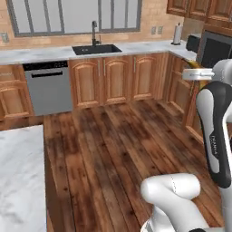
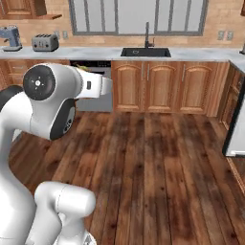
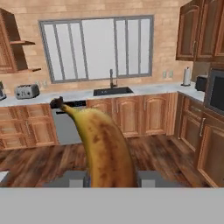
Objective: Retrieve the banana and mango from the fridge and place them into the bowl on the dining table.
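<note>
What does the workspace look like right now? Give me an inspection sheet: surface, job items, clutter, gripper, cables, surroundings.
Surface: a corner of the marble dining table shows at lower left of the left base view; the part in view is bare.
Job's things: the banana stands up between the fingers, dark tip pointing up-left in the hand view. Mango and bowl: nothing seen; what looks like the fridge shows at the right edge of the right base view.
Clutter: toaster and paper towel roll on the wall counter.
Grippers: the gripper is shut on the banana, held in the air above the wooden floor.
Cables: nothing seen.
Surroundings: sink under the window, dishwasher, wooden cabinets.
</note>
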